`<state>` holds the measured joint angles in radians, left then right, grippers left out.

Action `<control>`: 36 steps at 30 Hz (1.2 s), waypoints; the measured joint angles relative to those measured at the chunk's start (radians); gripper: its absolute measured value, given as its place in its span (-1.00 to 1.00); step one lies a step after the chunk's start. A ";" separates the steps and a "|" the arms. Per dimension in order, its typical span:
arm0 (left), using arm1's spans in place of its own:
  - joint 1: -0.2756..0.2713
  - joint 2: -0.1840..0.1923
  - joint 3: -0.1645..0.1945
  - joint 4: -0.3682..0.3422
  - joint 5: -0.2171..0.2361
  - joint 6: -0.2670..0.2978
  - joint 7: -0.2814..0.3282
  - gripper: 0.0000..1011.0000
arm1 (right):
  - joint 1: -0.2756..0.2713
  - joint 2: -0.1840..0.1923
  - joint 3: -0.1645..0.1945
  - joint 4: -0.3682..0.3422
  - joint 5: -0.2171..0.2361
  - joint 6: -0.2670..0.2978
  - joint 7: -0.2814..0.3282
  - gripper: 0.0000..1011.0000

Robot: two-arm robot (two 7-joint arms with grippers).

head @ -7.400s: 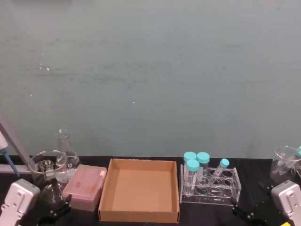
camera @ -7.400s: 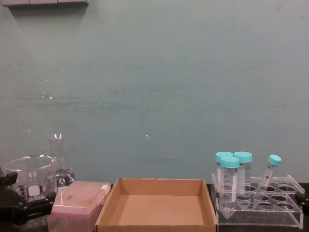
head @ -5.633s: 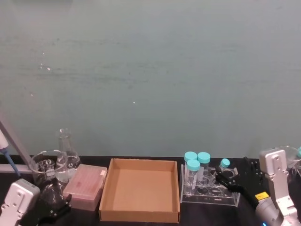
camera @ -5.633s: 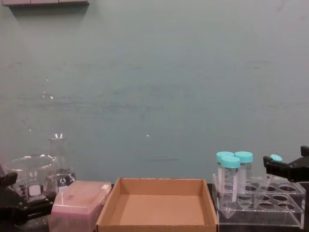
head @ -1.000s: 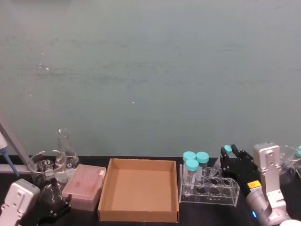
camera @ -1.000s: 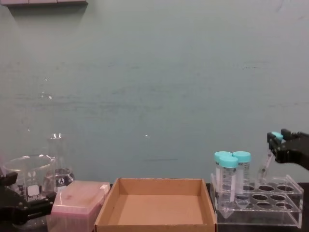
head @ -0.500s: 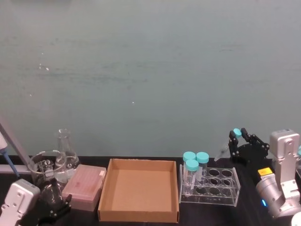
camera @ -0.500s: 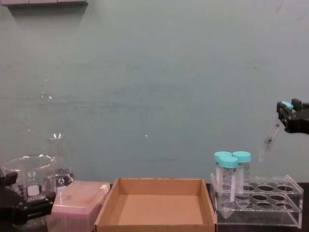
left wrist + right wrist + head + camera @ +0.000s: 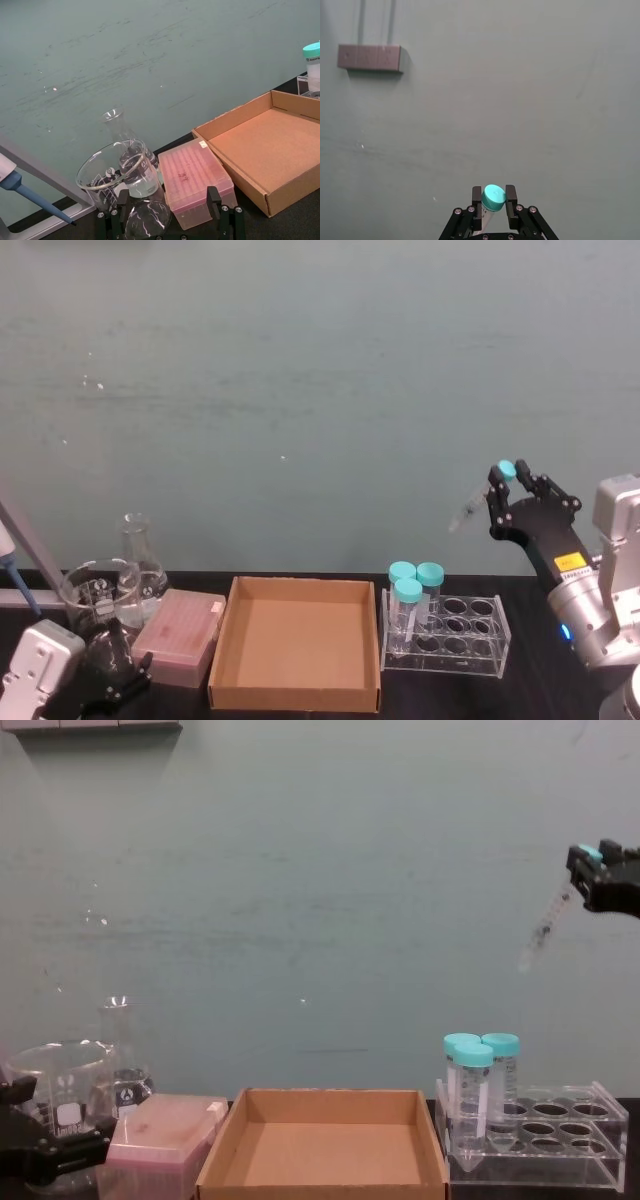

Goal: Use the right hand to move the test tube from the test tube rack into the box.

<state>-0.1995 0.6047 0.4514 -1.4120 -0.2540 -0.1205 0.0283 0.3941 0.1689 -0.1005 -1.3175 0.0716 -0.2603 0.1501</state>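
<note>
In the head view the right claw (image 9: 508, 476) is up high, above the right end of the rack (image 9: 450, 636), and it is clamped on the blue-green cap of the thin tube (image 9: 474, 506). The tube hangs slanted in the air, with its pointed tip toward the box (image 9: 296, 586) side. The rack holds three fat tubes (image 9: 410, 588) at its left end. The left claw (image 9: 112, 682) sits low at the near left corner, by a pink box (image 9: 180, 634) and a glass beaker (image 9: 92, 592) on the dark worktop (image 9: 545, 680). The left wrist view shows what the head view hides: the left claw (image 9: 167, 224) has its fingers (image 9: 111, 221) wide apart, and the box (image 9: 235, 120) shows its bare brown floor. The right wrist view shows the right claw (image 9: 493, 202) up close, pinching the tube (image 9: 494, 197) right at the cap. The chest view shows from the side how high the tube (image 9: 545, 925) is: the right claw (image 9: 598, 866) holds it far above the rack (image 9: 535, 1152) and the box (image 9: 325, 1098). Half a second ago the tube was lower, just over the rack, and at the start it leaned in the rack.
</note>
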 joint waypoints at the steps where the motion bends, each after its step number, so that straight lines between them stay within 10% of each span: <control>1: 0.000 0.000 0.000 0.000 0.000 0.000 0.000 0.98 | 0.002 -0.002 0.001 -0.003 0.000 -0.001 0.003 -0.44; 12: 0.000 0.000 0.000 0.000 0.000 0.000 0.000 0.98 | 0.031 -0.045 -0.046 -0.035 0.002 -0.004 0.057 -0.44; 22: 0.000 0.000 0.000 0.000 0.000 0.000 0.000 0.98 | 0.040 -0.066 -0.169 -0.048 0.021 0.181 0.136 -0.44; 36: 0.000 0.000 0.000 0.000 0.000 0.000 0.000 0.98 | 0.143 -0.143 -0.276 0.155 -0.059 0.247 0.070 -0.44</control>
<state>-0.1995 0.6047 0.4514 -1.4120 -0.2540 -0.1205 0.0283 0.5371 0.0258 -0.3764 -1.1624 0.0128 -0.0129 0.2200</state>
